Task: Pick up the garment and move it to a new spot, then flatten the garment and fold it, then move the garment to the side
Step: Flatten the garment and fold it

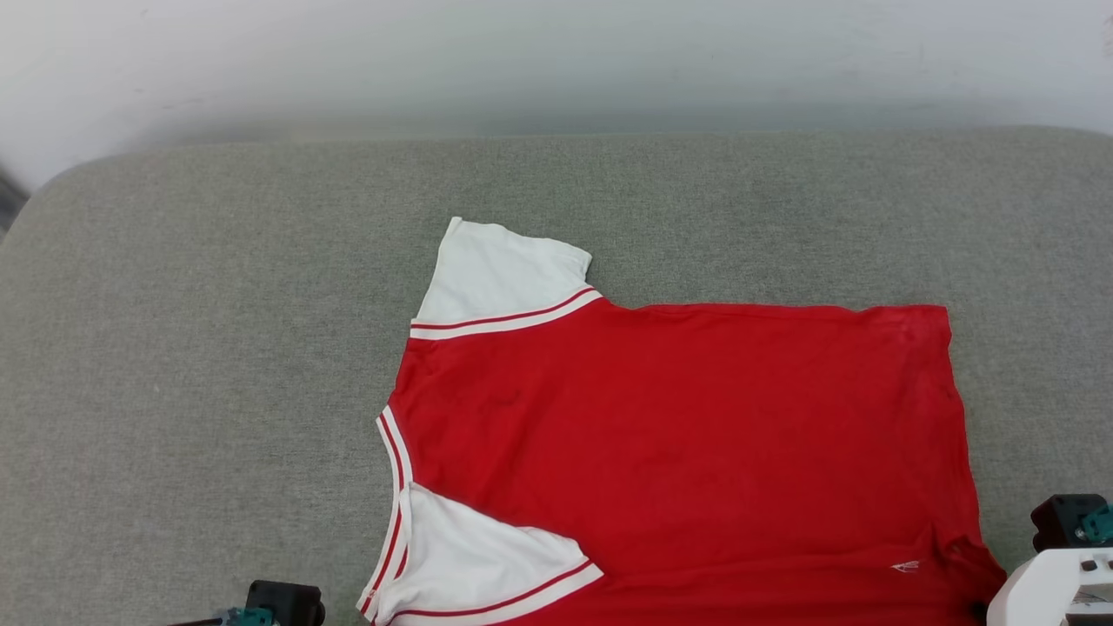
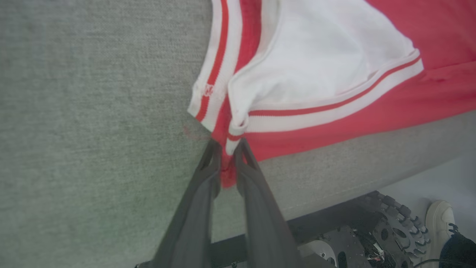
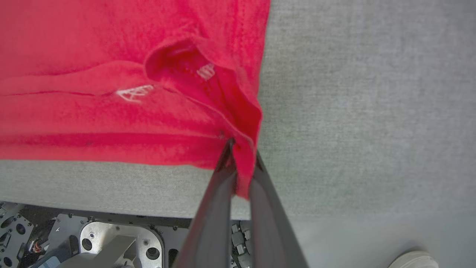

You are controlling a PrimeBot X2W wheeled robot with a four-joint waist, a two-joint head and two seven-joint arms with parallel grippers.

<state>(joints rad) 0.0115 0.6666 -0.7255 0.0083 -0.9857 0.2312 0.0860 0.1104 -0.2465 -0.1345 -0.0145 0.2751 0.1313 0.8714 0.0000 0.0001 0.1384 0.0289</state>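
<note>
- I am looking at the bright red jersey-style shirt (image 1: 678, 435) with white sleeves and red-and-white striped trim. It is lying spread out on the grey woven cushion top (image 1: 217, 348), right of centre. Its neckline is pointing toward the left edge, its hem toward the right edge, and its near side is running close along the front edge.
- The far white sleeve (image 1: 496, 278) is lying out flat toward the back edge. The near white sleeve (image 1: 469, 556) is lying turned in over the red body.
- The left gripper (image 2: 227, 149) is clamping the near shoulder corner, where the striped neckband and the sleeve trim meet. A nub of red cloth is showing between its dark fingers.
- The right gripper (image 3: 240, 152) is pinching the near hem corner, with a fold of red cloth bunching between its fingers.
- I am judging this to be a thin, light, limp knit. It will likely be sagging and stretching between the two pinches and dragging a little on the rough woven cover. It is not fragile.
- The ribbed trim and stitched hem are looking thicker than the body cloth, so I am treating these two corners as the best holds. My concern is that one pinch may be catching a single layer and letting the other slip.
</note>
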